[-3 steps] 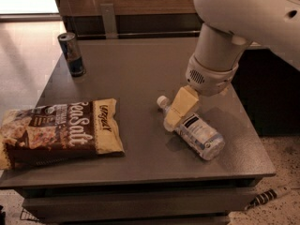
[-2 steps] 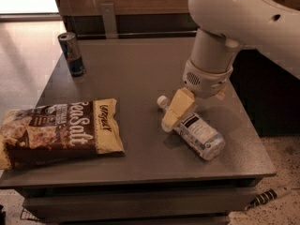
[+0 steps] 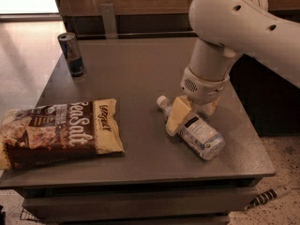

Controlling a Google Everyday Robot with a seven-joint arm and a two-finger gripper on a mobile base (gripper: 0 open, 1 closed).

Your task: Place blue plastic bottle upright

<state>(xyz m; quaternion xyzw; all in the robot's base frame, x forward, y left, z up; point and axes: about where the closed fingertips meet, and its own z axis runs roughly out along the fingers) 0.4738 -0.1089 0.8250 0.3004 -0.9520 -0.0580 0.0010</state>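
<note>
The blue plastic bottle (image 3: 199, 135) lies on its side on the right part of the grey table (image 3: 136, 69). Its white cap (image 3: 162, 101) points to the back left and its base to the front right. My gripper (image 3: 191, 120) is low over the bottle's neck end. One yellowish finger (image 3: 178, 116) stands on the bottle's near-left side and the other shows behind it, so the jaws are open and straddle the bottle. The bottle rests on the table, not lifted.
A dark blue drink can (image 3: 72, 54) stands upright at the table's back left. A large sea salt snack bag (image 3: 58, 130) lies flat at the front left. The table's right edge (image 3: 255, 135) is close to the bottle's base. A dark cabinet stands behind.
My gripper has come down and slightly left, closer over the bottle's neck. The bottle, can and bag have not moved.
</note>
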